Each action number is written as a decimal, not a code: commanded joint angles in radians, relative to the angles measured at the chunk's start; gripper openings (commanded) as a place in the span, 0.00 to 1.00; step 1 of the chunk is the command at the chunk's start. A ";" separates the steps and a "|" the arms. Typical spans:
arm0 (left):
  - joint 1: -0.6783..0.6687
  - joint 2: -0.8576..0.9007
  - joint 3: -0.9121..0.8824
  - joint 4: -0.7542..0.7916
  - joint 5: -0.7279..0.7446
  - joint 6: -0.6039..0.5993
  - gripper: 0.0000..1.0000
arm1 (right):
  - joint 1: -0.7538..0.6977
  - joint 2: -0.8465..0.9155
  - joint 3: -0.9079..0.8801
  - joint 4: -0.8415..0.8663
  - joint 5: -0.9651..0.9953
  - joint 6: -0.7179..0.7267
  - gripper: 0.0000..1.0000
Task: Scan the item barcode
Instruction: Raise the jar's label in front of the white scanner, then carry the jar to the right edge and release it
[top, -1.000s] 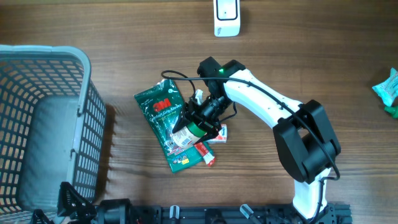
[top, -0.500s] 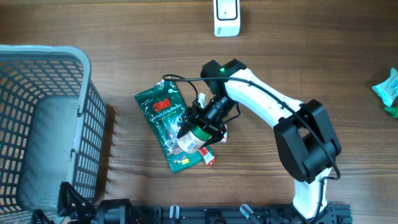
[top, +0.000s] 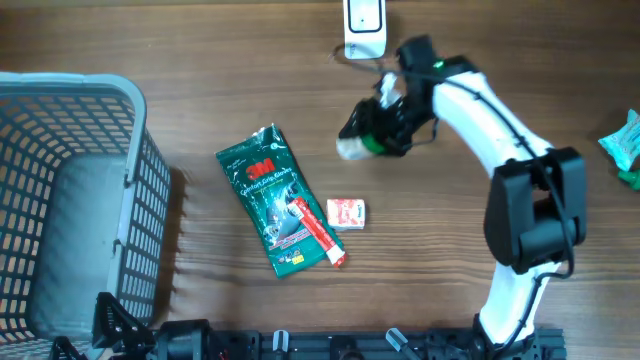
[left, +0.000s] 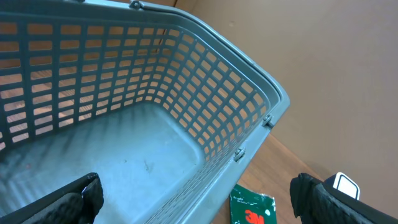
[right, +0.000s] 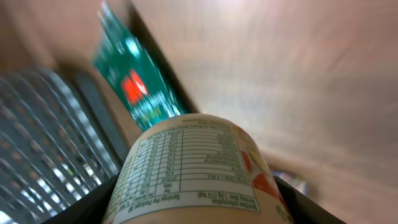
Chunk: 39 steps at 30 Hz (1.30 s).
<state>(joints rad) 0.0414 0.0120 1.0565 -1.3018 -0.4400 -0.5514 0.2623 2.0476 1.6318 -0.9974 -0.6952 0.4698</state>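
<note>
Moving clear of the 3M packet (top: 268, 190), our right gripper (top: 383, 128) is carrying the green-capped bottle (top: 350, 148) toward the scanner (top: 364, 28), clamped around it, so scanning can begin. Our left gripper (left: 196, 202) hangs wide open over the basket (left: 267, 99). Blur smears the bottle; we see a nutrition panel, no barcode.

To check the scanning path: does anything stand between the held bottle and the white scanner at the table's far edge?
Nothing visible does: only bare wooden table lies between the bottle and the white scanner.
</note>
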 joint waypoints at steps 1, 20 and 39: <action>0.003 -0.007 -0.019 -0.021 0.009 -0.007 1.00 | -0.008 -0.043 0.176 0.022 0.134 0.002 0.48; 0.003 -0.007 -0.019 -0.021 0.009 -0.007 1.00 | 0.033 0.284 0.176 1.255 0.722 -0.380 0.46; 0.003 -0.008 -0.019 -0.021 0.009 -0.007 1.00 | -0.142 -0.079 0.177 0.788 0.756 -0.357 0.50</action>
<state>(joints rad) 0.0414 0.0116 1.0565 -1.3018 -0.4400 -0.5518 0.2344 2.1849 1.7824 -0.0975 0.0345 0.0929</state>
